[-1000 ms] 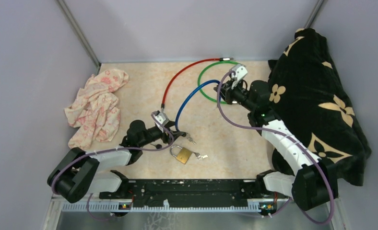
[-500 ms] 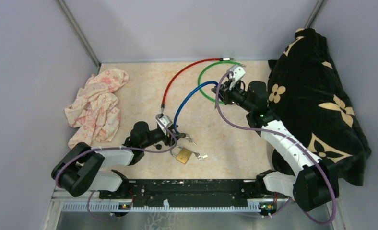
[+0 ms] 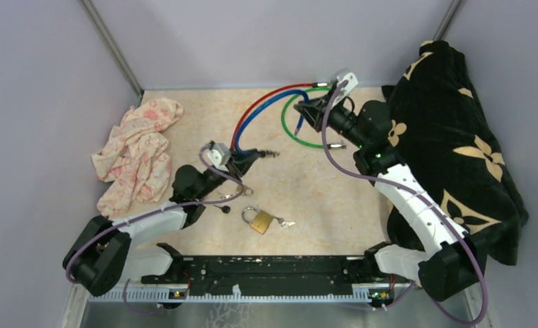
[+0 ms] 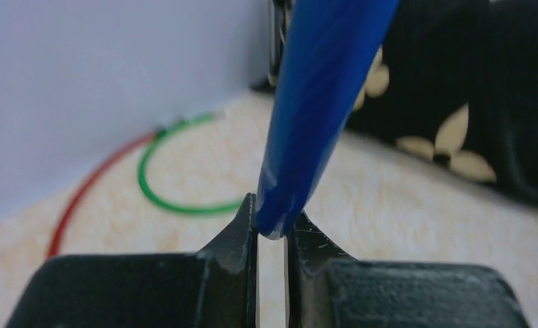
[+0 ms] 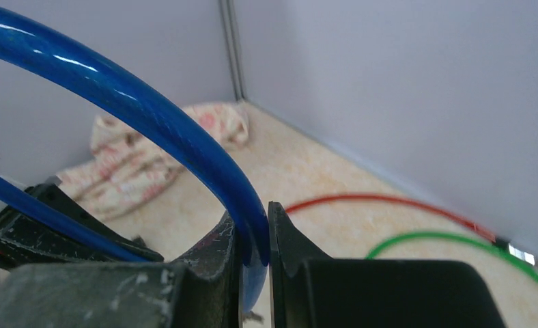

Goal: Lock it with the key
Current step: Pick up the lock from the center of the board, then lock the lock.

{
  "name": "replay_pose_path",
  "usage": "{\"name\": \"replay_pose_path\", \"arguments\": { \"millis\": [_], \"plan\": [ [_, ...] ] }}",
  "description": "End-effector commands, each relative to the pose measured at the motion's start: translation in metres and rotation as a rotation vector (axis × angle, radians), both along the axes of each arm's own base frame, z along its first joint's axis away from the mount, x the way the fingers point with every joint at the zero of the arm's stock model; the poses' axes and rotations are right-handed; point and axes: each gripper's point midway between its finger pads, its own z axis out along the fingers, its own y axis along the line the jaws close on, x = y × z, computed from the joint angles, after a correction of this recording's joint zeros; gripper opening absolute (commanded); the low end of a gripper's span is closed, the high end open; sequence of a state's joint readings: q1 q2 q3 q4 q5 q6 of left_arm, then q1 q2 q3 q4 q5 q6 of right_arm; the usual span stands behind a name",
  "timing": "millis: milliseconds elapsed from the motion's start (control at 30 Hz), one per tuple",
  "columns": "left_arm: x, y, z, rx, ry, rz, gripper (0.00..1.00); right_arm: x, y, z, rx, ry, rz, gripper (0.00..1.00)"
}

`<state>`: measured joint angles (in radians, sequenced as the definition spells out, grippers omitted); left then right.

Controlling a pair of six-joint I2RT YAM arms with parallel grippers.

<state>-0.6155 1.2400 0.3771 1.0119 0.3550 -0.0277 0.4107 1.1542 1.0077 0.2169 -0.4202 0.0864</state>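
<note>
Our left gripper point(image 4: 272, 220) is clamped on one end of the blue cable point(image 4: 321, 89), raised over the tabletop's middle. Our right gripper point(image 5: 253, 236) pinches the same cable toward the far right corner. Near the front edge the padlock point(image 3: 260, 221) lies apart from both, a key point(image 3: 287, 223) just beside it; we judge the work barely begun: joining the blue cable's two ends and key-turning both remain.

Padlock point(image 3: 260, 221) right of cloth point(image 3: 138, 152), on table point(image 3: 307, 184)
</note>
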Motion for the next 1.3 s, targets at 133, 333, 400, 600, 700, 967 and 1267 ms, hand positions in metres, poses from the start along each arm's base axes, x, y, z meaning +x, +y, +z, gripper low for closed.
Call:
{"name": "replay_pose_path", "arguments": {
  "millis": [133,333,400,600,700,967,1267],
  "plan": [
    [-0.048,0.054,0.178,-0.463,-0.461,0.06,0.0,-0.066,0.054,0.182,0.307,-0.355,0.3,0.0],
    [-0.081,0.081,0.184,-0.431,-0.701,0.123,0.0,-0.098,0.103,0.198,0.278,-0.391,0.446,0.0],
    [-0.084,0.09,0.187,-0.438,-0.733,0.156,0.0,-0.103,0.113,0.196,0.254,-0.397,0.456,0.0],
    [-0.085,0.101,0.189,-0.562,-0.612,0.146,0.0,-0.112,0.139,0.184,0.223,-0.382,0.507,0.0],
    [-0.085,0.104,0.191,-0.587,-0.605,0.155,0.0,-0.108,0.146,0.176,0.197,-0.364,0.504,0.0],
    [-0.083,0.109,0.193,-0.603,-0.605,0.18,0.0,-0.105,0.152,0.162,0.184,-0.332,0.514,0.0],
    [-0.085,0.109,0.194,-0.609,-0.61,0.175,0.0,-0.099,0.161,0.146,0.173,-0.3,0.526,0.0]
  ]
}}
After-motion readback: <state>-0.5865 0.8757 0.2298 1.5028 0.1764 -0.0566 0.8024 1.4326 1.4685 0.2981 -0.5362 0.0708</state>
